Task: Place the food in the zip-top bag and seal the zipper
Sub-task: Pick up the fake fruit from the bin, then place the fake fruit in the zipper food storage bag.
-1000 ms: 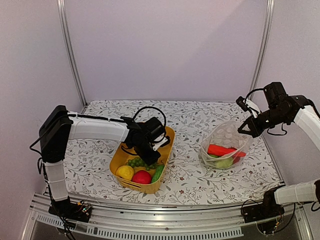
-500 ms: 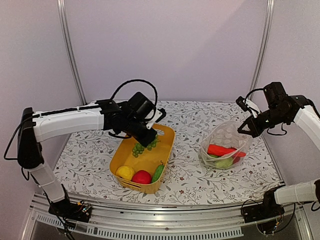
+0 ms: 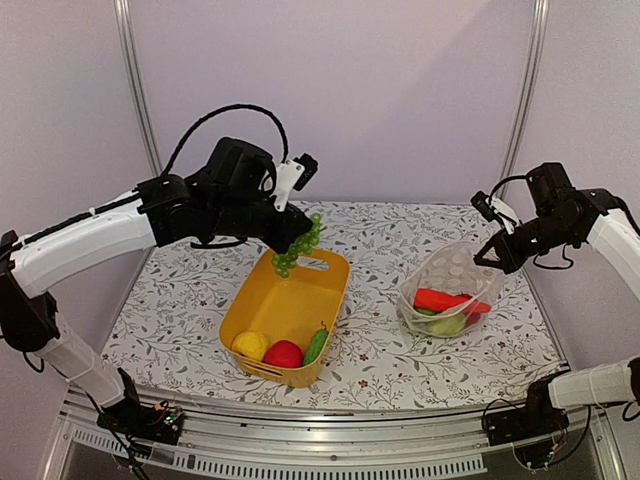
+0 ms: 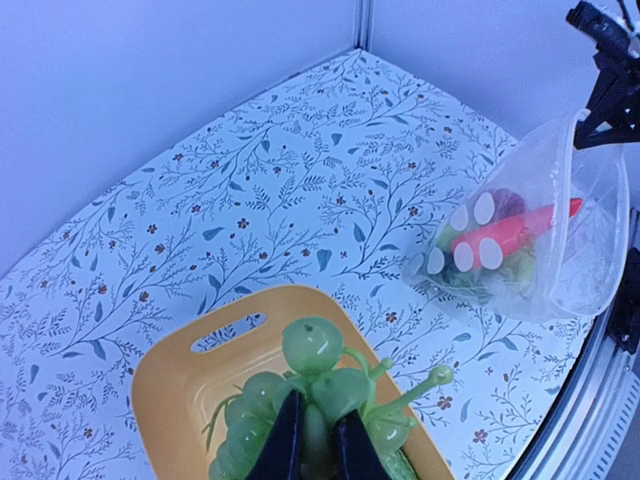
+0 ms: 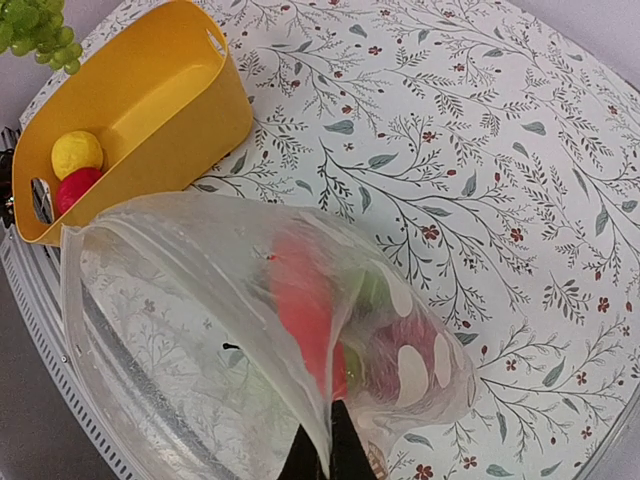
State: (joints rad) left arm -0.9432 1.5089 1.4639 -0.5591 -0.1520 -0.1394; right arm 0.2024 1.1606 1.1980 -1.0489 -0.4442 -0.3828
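My left gripper (image 3: 291, 234) is shut on a bunch of green grapes (image 3: 297, 250), which hangs in the air above the far end of the yellow basket (image 3: 262, 300). From the left wrist, the grapes (image 4: 322, 350) bulge around the dark fingertips (image 4: 290, 420). The clear dotted zip-top bag (image 3: 455, 275) stands at the right with its mouth open. My right gripper (image 3: 492, 258) is shut on the bag's upper mouth edge (image 5: 322, 425). A red chili (image 3: 440, 300) and green food lie inside the bag. I cannot make out the zipper along the mouth.
In the near end of the basket lie a yellow fruit (image 3: 250, 345), a red fruit (image 3: 284, 354) and a green vegetable (image 3: 315, 346). The floral tablecloth (image 3: 370, 350) lies between basket and bag. Metal frame posts (image 3: 140, 110) stand at the back corners.
My left arm has lifted the grapes out of the basket, straight up. The right arm and the bag have not moved.
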